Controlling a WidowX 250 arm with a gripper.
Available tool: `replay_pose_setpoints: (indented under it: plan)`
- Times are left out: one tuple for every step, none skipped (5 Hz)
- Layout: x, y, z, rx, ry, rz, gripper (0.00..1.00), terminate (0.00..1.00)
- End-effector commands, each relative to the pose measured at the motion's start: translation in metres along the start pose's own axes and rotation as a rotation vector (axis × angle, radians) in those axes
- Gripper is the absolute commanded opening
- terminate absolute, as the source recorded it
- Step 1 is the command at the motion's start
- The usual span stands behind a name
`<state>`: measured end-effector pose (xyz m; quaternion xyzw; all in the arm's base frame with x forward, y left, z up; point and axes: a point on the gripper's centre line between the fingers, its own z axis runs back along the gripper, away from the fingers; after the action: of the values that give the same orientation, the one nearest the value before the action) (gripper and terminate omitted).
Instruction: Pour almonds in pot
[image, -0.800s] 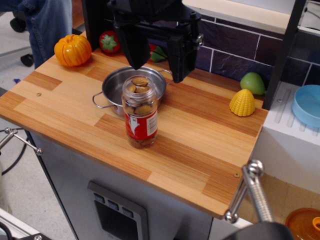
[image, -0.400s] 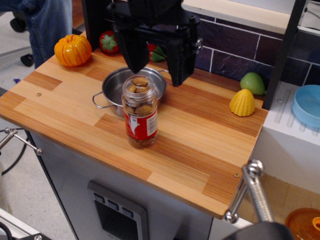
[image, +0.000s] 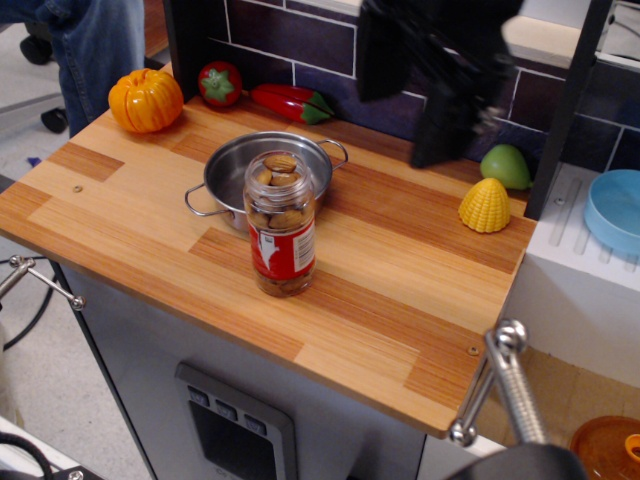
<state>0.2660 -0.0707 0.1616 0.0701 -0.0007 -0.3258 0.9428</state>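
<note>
The almonds (image: 281, 217) fill a clear plastic jar with a red and white label. The jar stands upright and open-topped on the wooden counter. Right behind it, and touching or nearly touching it, sits the shiny steel pot (image: 232, 172) with two wire loop handles; the part of its inside that shows is empty. My gripper (image: 408, 128) is a blurred black shape high at the back right, well above and to the right of the jar and pot. Its two fingers (image: 440, 120) stand wide apart and hold nothing.
An orange pumpkin (image: 146, 100), a red tomato (image: 220, 83) and a red chili (image: 288, 101) lie along the back left. A green pear (image: 506, 165) and yellow corn (image: 485, 206) sit at the right. A light blue bowl (image: 614, 210) rests on the white rack.
My gripper has swung from directly above the jar and pot up and to the right, still open. The jar and pot have not moved.
</note>
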Motion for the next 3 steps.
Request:
replay_pose_setpoints:
  plan:
    - [-0.002,-0.021,-0.018,0.063,0.172,-0.392,1.00,0.00]
    - [-0.011,-0.032,-0.034,0.071,0.256,-0.533,1.00,0.00]
    - [-0.014,-0.041,-0.056,0.161,0.325,-0.611,1.00,0.00]
